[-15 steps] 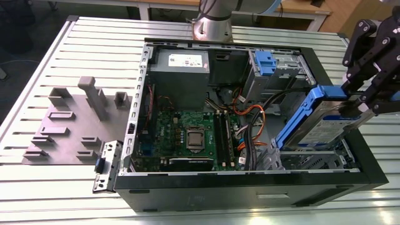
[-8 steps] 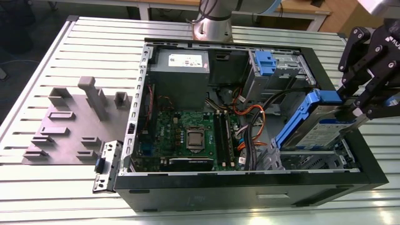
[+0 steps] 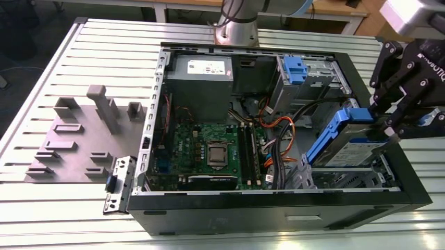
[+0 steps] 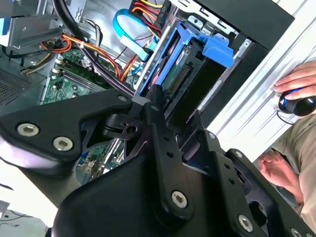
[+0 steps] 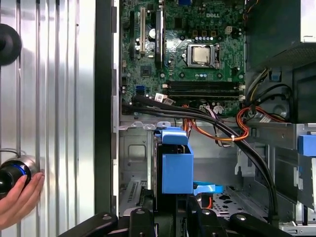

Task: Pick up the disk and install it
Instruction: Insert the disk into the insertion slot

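The disk [image 3: 355,148] is a silver-grey drive with a white-and-blue label in a blue plastic bracket [image 3: 326,133]. It stands tilted on edge in the drive bay, at the open computer case's [image 3: 278,208] corner on the exterior view's right. My black gripper [image 3: 386,121] is shut on the disk's raised end from above. In the second wrist view the disk [image 4: 190,66] and its blue tab [image 4: 217,49] lie just beyond my fingers [image 4: 158,106]. In the first wrist view the blue bracket [image 5: 177,168] stands upright in the bay, above the gripper [image 5: 170,219].
Inside the case are a grey power-supply box [image 3: 201,78], a green motherboard [image 3: 208,151], orange and black cables [image 3: 278,130] and a blue latch on a metal cage [image 3: 295,70]. A grey fixture [image 3: 83,130] lies left of the case. A person's hand [image 5: 19,200] rests on the slatted table.
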Available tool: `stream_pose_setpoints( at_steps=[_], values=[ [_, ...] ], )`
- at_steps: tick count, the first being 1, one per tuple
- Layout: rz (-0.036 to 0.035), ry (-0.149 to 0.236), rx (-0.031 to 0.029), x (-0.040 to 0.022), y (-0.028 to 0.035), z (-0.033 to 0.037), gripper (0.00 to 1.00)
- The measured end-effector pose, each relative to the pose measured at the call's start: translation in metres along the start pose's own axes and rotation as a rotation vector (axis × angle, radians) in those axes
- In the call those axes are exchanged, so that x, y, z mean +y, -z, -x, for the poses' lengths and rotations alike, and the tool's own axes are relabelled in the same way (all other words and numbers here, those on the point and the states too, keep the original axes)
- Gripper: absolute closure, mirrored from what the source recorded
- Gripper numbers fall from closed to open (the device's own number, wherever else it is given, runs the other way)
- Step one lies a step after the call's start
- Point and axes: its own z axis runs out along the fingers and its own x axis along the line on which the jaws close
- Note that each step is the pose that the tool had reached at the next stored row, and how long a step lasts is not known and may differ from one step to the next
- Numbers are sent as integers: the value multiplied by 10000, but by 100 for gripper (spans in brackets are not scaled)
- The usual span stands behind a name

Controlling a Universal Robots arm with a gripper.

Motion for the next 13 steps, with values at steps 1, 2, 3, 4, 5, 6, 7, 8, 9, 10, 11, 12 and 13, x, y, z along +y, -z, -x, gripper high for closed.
stream_pose_setpoints(
  at_steps=[1,2,3,4,5,6,7,8,9,10,11,12,13],
  values=[
    [0,-4,0,0,-20,-1,65],
    [0,-8,1,0,-37,-2,65],
    [0,-12,1,0,-55,-2,65],
    [-1,-15,1,0,-73,-3,65],
    [0,-19,1,-1,-91,-4,65],
    [-1,-23,0,-1,-109,-5,65],
    [-1,-27,-1,-1,-128,-6,65],
    [-1,-32,1,-1,-146,-7,65],
    [-1,-35,0,-1,-164,-8,65],
    [-1,-39,0,-1,-182,-10,65],
    [-1,-41,0,-1,-200,-12,65],
    [-1,-44,0,-2,-218,-13,65],
    [-1,-47,-1,-2,-236,-15,65]
  ],
)
